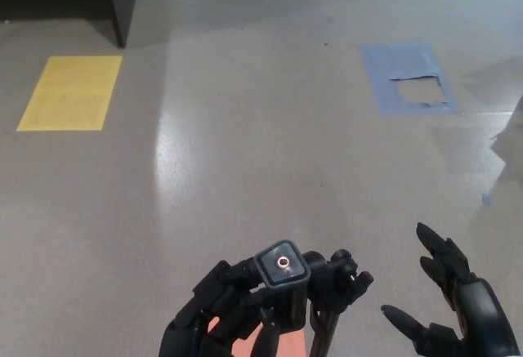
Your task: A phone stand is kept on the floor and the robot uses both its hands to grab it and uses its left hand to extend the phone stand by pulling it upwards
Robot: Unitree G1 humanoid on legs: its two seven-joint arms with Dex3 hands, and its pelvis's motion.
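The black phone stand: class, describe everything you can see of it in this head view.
The black phone stand shows from above: a square grey-rimmed top plate with a brass-coloured threaded hole at its centre, a knobbed clamp on its right side, and dark stems running down out of frame. It looks like plastic and metal. It stands roughly upright above an orange floor patch. The left hand wraps its neck; the right hand is open, apart.
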